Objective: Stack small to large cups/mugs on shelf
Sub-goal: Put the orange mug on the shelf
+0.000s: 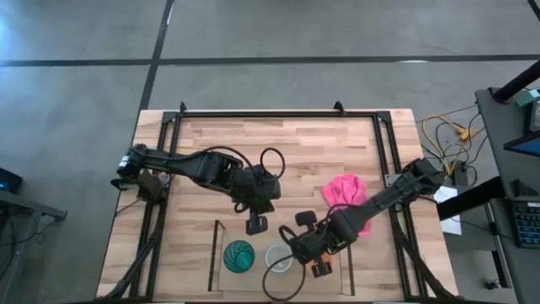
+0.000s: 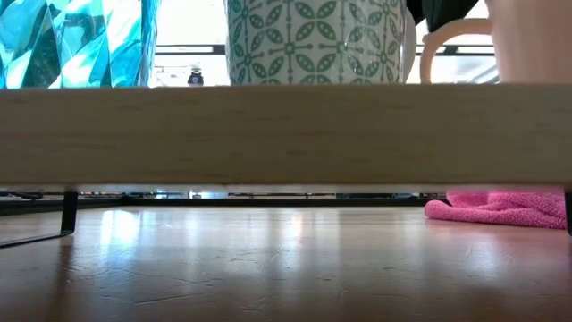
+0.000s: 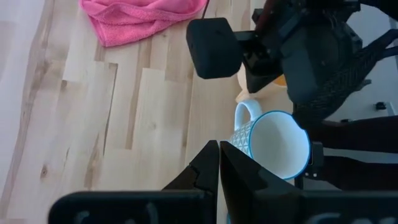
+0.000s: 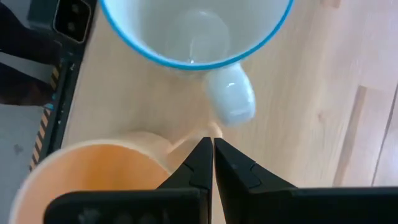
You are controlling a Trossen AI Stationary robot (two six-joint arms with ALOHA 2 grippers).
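Shelf [image 1: 218,253]: a raised board of light wood at the near edge of the table [image 1: 278,152], standing on thin dark metal legs.

Teal tumbler [image 1: 239,256]: stood upright on the board, at its left end as seen from above.

White mug [image 1: 279,257]: stood upright in the middle of the board, just beside the tumbler; a blue rim and a green leaf pattern on the outside are seen.

Orange mug [image 4: 93,180]: stood at the right end of the board, just beside the white mug, largely covered from above by the right arm.

Left gripper [image 1: 256,225]: held over bare table behind the board, fingers pressed together, nothing grasped.

Right gripper [image 1: 321,268]: positioned above the orange mug, fingers clenched together beside its handle, nothing seen clamped between them.

Pink cloth [image 1: 344,190]: left crumpled on the table behind the right arm.
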